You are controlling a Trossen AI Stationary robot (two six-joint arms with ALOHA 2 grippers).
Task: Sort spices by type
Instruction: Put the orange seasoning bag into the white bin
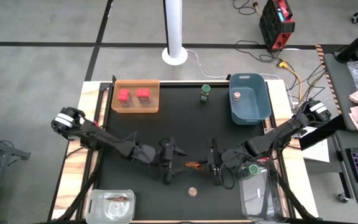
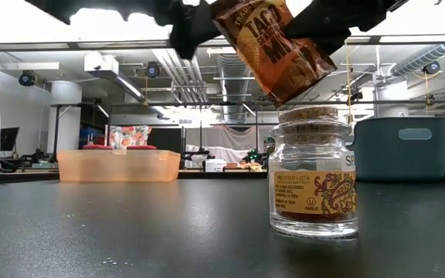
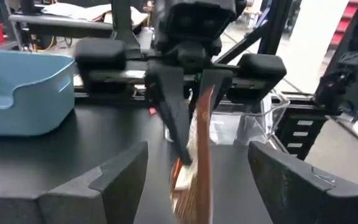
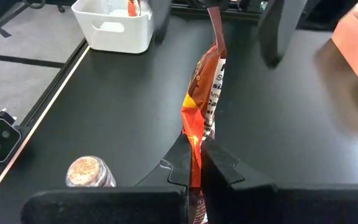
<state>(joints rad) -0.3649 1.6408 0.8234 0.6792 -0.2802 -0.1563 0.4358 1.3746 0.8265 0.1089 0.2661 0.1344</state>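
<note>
The black table (image 1: 135, 130) is spanned by both arms, which meet near its front centre. At the far edge an orange tray (image 1: 135, 107) holding two red cube boxes (image 1: 133, 95) is seen, with a blue tub (image 1: 249, 98) and a green-capped jar (image 1: 205, 93) well apart from the grippers. A brown-orange packet (image 4: 204, 99) is held off the table between the grippers: it is pinched at one end by the clenched right gripper (image 4: 197, 163), while the left gripper (image 3: 197, 163) is spread wide, its fingers (image 3: 120, 173) on either side of the packet without pressing it. A cork-capped jar (image 2: 314, 176) stands just below the packet.
</note>
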